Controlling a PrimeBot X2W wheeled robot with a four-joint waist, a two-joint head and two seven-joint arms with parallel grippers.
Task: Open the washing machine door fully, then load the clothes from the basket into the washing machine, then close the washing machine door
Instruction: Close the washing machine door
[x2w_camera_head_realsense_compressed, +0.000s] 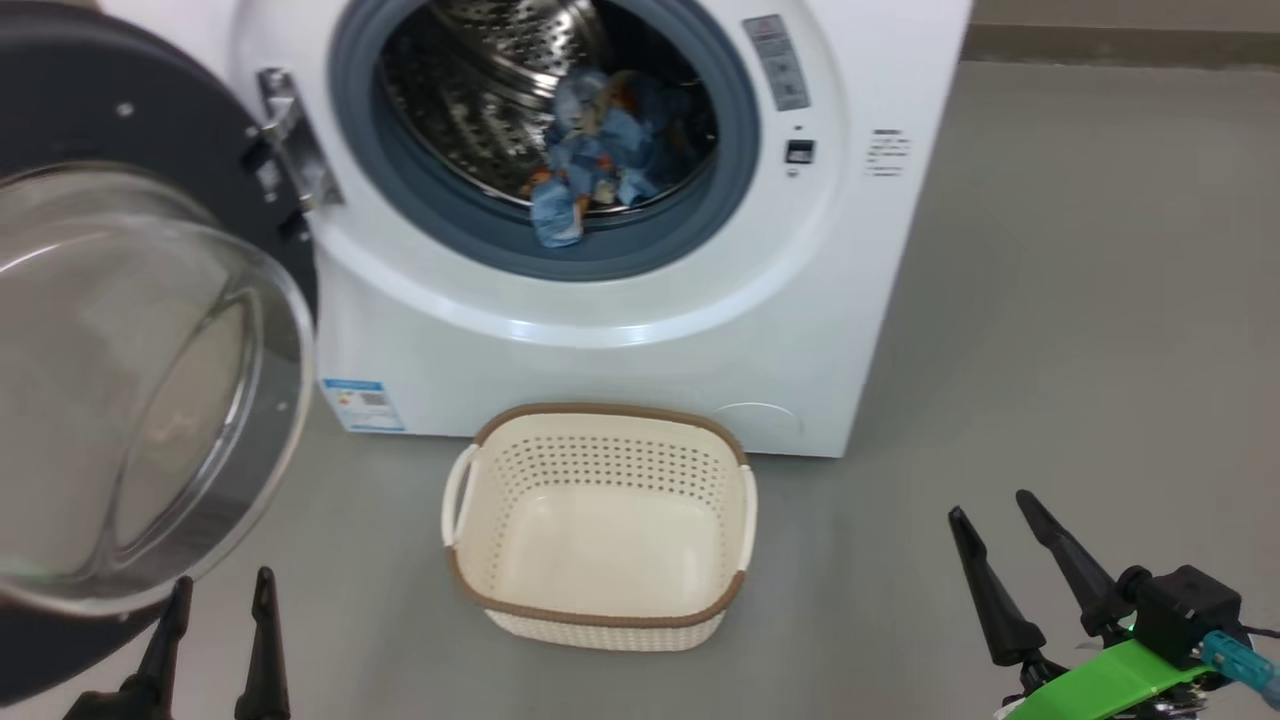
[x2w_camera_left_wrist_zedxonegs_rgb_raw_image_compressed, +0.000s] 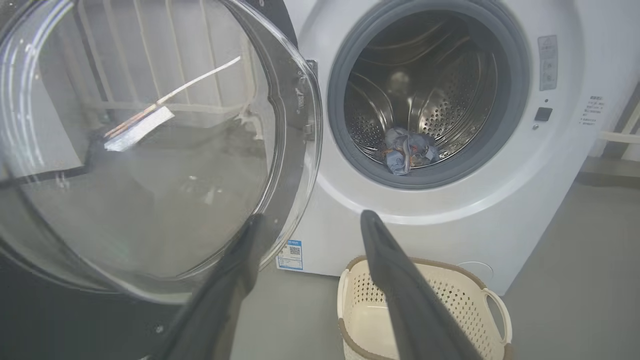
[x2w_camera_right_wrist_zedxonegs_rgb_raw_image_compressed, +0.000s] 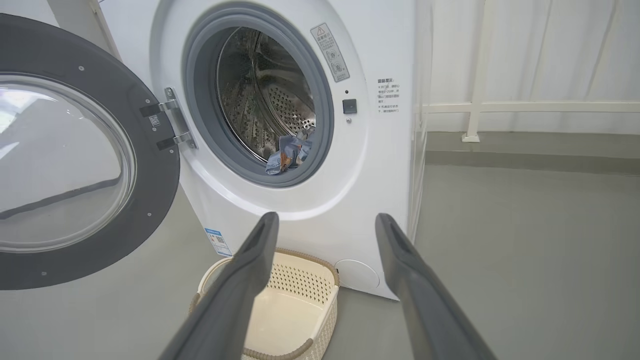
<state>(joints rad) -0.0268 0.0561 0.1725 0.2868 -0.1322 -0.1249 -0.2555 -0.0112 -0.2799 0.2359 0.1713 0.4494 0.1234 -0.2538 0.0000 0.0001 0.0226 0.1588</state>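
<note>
Washing machine door (x2w_camera_head_realsense_compressed: 150, 380) stands wide open at left. Clothes (x2w_camera_head_realsense_compressed: 600, 150) lie inside washing machine (x2w_camera_head_realsense_compressed: 600, 340) drum, at front lip. Basket (x2w_camera_head_realsense_compressed: 600, 412) on floor before machine. Left pincer (x2w_camera_head_realsense_compressed: 223, 577), right pincer (x2w_camera_head_realsense_compressed: 988, 504) both spread open.

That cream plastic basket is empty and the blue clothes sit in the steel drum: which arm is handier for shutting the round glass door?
Probably left. The left gripper, open, sits right by the black-rimmed round glass door swung out on that side; the right gripper, also open, is off to the right of the basket.

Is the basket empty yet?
Empty. The basket shows a bare floor inside, and the clothes lie in the drum.
</note>
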